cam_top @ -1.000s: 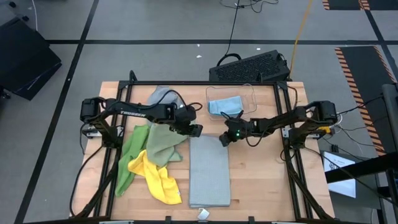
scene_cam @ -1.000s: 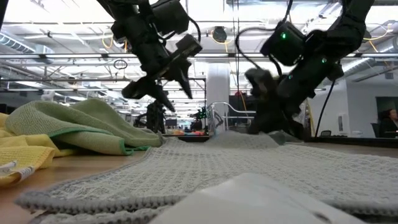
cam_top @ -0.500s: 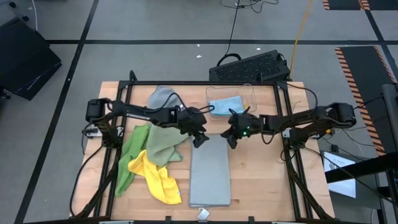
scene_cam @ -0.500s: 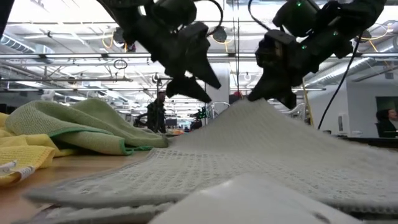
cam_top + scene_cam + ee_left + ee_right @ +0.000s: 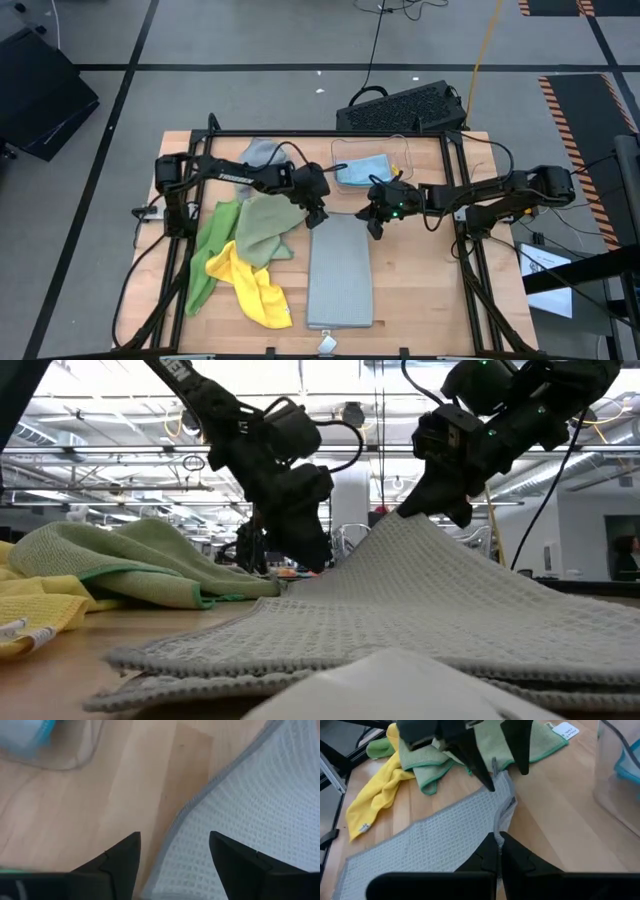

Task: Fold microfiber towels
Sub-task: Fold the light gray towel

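The right claw (image 5: 375, 226) is clamped on the far right corner of the grey towel (image 5: 339, 270), lifting it off the worktop (image 5: 420, 290). The left claw (image 5: 316, 214) stands open over the towel's far left corner, gripping nothing. The towel stretches from mid-worktop to the near edge.

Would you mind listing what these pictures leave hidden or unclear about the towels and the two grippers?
- High view: whether the left gripper touches the grey towel; too small.
- Left wrist view: the open fingers straddle the towel's edge; contact is cut off by the picture's edge.
- Low view: the towel's far corner, hidden behind the left gripper.
- High view: the second grey towel, partly under the left arm.
- Right wrist view: the light blue towel, cut off.
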Controlling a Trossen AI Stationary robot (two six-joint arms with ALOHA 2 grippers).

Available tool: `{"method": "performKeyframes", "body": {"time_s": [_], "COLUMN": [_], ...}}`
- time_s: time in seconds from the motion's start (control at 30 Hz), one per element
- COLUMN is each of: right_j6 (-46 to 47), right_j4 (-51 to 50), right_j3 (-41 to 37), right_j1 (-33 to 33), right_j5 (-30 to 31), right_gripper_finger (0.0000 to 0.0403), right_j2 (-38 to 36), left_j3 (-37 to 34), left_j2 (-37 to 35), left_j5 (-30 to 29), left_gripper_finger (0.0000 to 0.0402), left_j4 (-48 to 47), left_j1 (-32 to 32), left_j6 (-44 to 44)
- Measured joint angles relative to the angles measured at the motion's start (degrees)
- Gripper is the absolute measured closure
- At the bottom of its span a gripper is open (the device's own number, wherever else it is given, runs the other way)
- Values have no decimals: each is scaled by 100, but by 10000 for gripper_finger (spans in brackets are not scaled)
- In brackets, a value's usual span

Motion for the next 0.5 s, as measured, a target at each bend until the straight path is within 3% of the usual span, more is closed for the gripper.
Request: {"method": "performKeyframes", "body": {"time_s": [0.37,0.5], "right_j6": [-15,-46], "right_j4": [116,142], "right_j3": [0,0], "right_j1": [0,0], "right_j5": [0,0], "right_gripper_finger": [402,401], "right_j2": [0,0], "left_j3": [4,7], "left_j2": [57,159], "left_j5": [440,172], "left_gripper_finger": [249,262], "left_j4": [-437,-557], "left_j1": [41,-172], "left_j6": [896,1078]}}
